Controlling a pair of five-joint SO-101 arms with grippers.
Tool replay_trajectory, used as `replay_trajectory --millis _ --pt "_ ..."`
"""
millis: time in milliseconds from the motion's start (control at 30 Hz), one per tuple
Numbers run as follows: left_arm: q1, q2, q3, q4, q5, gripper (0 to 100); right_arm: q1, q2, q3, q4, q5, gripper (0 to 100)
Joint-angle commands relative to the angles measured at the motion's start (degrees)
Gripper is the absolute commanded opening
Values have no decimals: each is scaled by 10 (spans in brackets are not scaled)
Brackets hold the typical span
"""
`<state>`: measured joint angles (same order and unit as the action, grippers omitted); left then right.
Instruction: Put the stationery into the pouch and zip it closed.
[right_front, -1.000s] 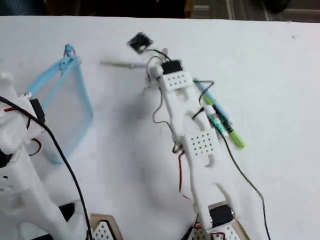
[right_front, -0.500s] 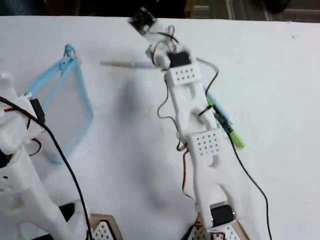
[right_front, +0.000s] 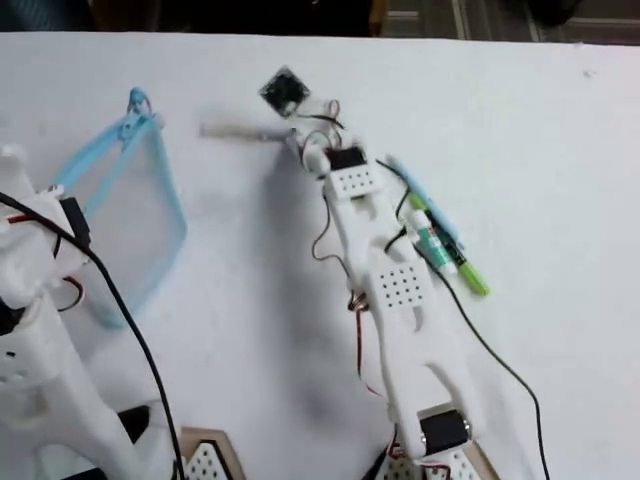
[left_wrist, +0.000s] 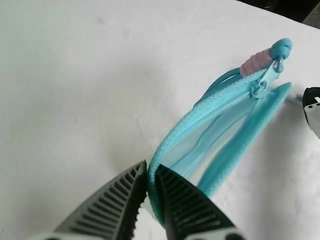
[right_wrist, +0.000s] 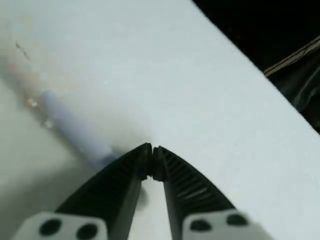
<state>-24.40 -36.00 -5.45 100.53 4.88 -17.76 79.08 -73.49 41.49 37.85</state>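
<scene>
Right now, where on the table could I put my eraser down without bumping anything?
Two bare patches: the strip of table between the pouch and the right arm, and the wide stretch right of the pens. It is crowded around the right hand, by the pale pen.

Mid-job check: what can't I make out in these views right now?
- Green and blue pens, high view: the right arm covers part of them; count unclear.
- Pale pen, right wrist view: blurred; contact with the right gripper unclear.
- Pouch, left wrist view: near part hidden behind the left gripper.
</scene>
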Motion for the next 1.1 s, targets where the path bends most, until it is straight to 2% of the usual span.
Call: replay_trajectory --millis 0,233,433,500,567,733,800,867,933,1067 --pt "-2 -12 -11 -3 -1 23 -18 -75 -4 198 80 19" --pt "-2 -15 -15 -1 -1 23 -58 -180 -4 449 180 19" --pt "-2 -15 -15 2 -1 23 -43 -285 -4 550 216 19" --pt "-2 -15 -16 2 -1 23 -35 -319 -4 537 207 19" --pt "-2 -15 -16 2 -1 23 -31 -332 -1 475 148 19" --pt "0 -15 -16 0 -1 23 -26 -255 46 202 -93 24" --pt "0 -15 -16 0 -1 23 -26 -195 64 90 -147 24" --pt "0 -15 -16 0 -1 23 -30 -135 69 14 -170 24" --pt "0 -15 -16 0 -1 23 -38 -97 54 20 -171 24" --pt "-1 -16 -16 0 -1 23 -58 -87 6 174 -171 24"
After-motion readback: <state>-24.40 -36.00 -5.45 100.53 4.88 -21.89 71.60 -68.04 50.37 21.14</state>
